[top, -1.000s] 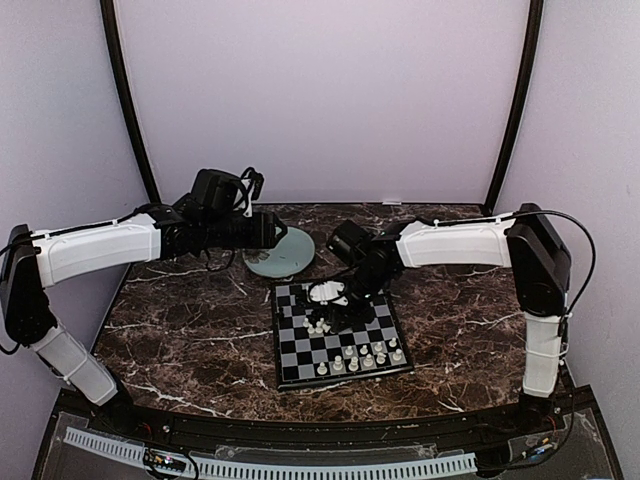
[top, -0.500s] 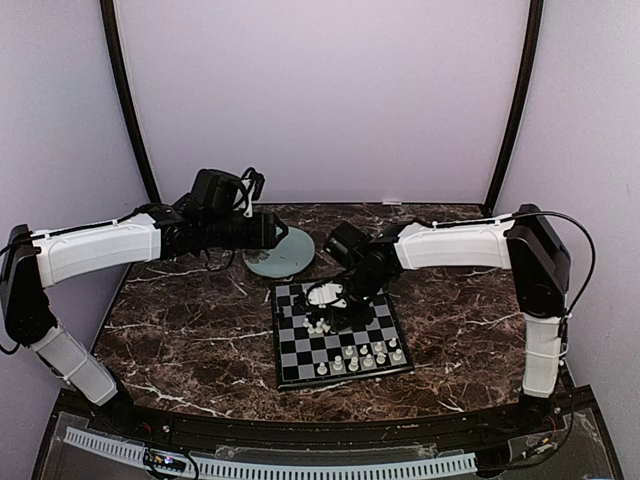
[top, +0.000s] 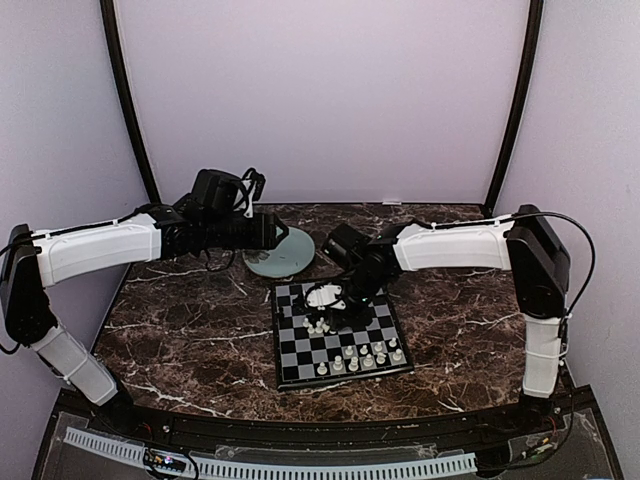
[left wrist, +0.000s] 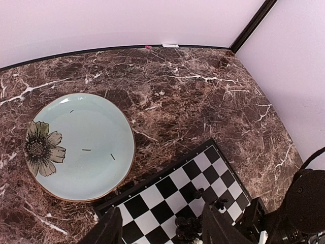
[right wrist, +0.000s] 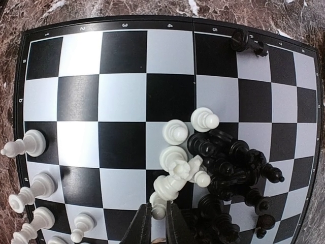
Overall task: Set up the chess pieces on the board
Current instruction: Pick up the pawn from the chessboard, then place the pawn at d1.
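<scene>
R pincer (right wrist: 159, 212) still over chequered board (right wrist: 122, 51), narrower, grip on cream piece (right wrist: 157, 200) unclear; L pincer (left wrist: 162, 229) released.

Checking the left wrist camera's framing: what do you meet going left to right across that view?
plate → black chess pieces heaped on the board → right arm. The board itself spans too much of the width to be placed in the order.

The table (left wrist: 203, 101) is glossy veined marble, the plate (left wrist: 91, 132) glazed, the chess pieces (right wrist: 173, 157) smooth plastic.
</scene>
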